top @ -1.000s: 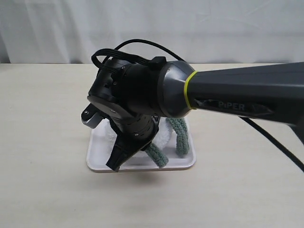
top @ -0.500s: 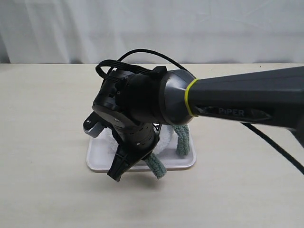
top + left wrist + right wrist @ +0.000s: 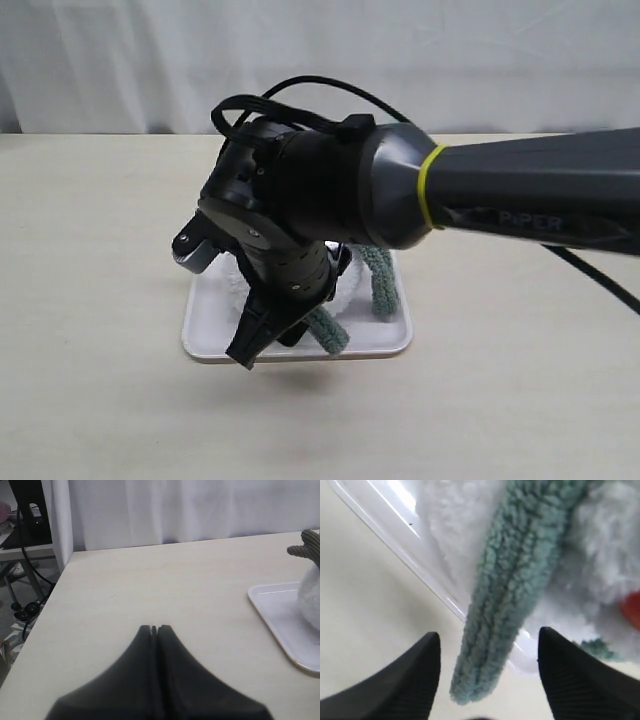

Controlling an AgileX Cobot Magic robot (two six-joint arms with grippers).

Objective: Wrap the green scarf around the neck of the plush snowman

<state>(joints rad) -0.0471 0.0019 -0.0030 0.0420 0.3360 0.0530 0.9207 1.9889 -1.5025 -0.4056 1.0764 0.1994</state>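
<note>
lettering point(image 3: 527, 220) on the right arm reads "piper". right gripper point(image 3: 489, 635) has its jaws apart, with one end of the green scarf point(image 3: 515, 580) hanging between them, touching neither, over the near rim of the white tray point(image 3: 200, 325). scarf drapes the plush snowman point(image 3: 445, 525) on that tray. left gripper point(image 3: 154, 628) is closed, over the table point(image 3: 150, 575) left of the tray.

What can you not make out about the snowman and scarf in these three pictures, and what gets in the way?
- Outside view: the neck and face of the snowman are hidden behind the right claw and its arm, so how far round the scarf goes is unknown.
- Left wrist view: the picture edge cuts off most of the snowman.
- Right wrist view: too close; only a sliver of orange nose shows.
</note>
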